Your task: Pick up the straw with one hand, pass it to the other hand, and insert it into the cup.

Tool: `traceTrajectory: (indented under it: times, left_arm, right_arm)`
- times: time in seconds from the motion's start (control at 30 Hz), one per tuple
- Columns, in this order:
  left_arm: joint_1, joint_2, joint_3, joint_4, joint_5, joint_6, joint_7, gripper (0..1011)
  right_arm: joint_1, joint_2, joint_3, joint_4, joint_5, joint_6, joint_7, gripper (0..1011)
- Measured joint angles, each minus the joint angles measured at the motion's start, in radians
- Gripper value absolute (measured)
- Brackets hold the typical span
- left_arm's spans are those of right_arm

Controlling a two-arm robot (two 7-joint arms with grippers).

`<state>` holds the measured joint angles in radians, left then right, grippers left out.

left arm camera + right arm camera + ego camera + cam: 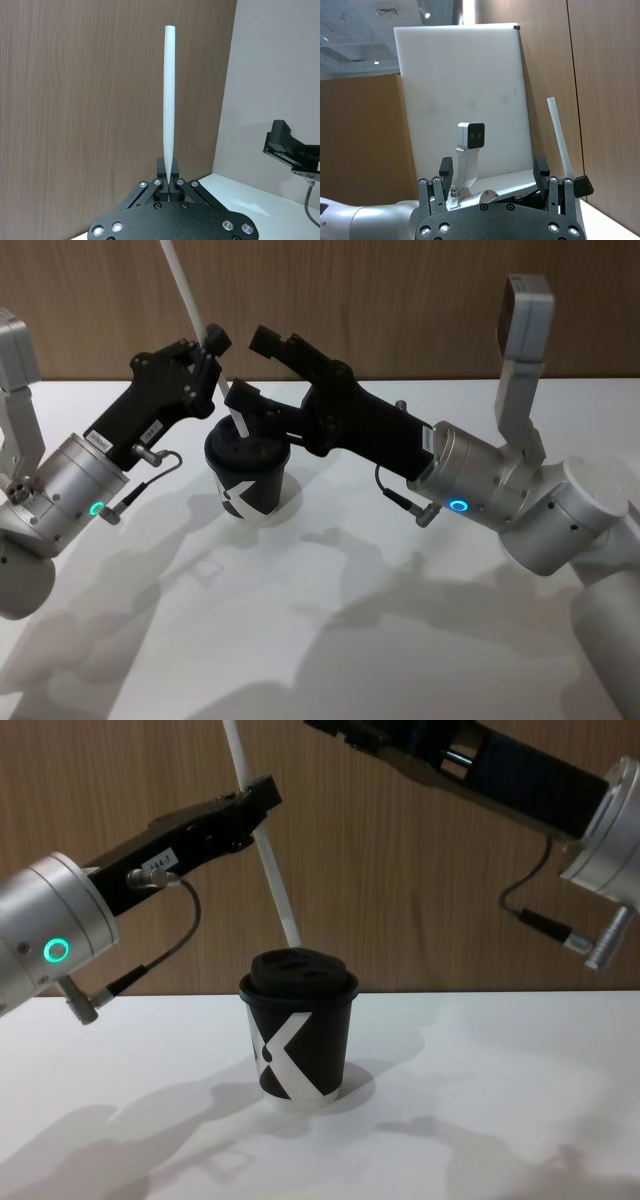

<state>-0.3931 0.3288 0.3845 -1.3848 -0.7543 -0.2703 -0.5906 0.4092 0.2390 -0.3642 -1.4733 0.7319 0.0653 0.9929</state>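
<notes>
Handoff done: my left claw [213,350] grips the straw [262,845] above the cup [297,1030]; right claw [262,365] released. Insertion left.

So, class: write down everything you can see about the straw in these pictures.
The straw is a long, thin, straight white tube, plain and unmarked, plastic or paper by its look. The left gripper is shut on it partway along and holds it tilted in the air. Its lower end hangs just above the black lid of the cup, apart from it in the chest view. Nothing else touches it.
</notes>
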Motion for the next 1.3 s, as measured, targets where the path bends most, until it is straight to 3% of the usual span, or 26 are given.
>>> traceTrajectory:
  times: [0.73, 1.3]
  left_arm:
    - [-0.035, -0.039, 0.008, 0.066, 0.017, 0.013, -0.026, 4]
    - [-0.055, -0.051, 0.021, 0.097, 0.061, 0.024, -0.026, 5]
  right_arm:
    - [0.000, 0.000, 0.000, 0.000, 0.000, 0.000, 0.000, 1001]
    - [0.000, 0.000, 0.000, 0.000, 0.000, 0.000, 0.000, 1001]
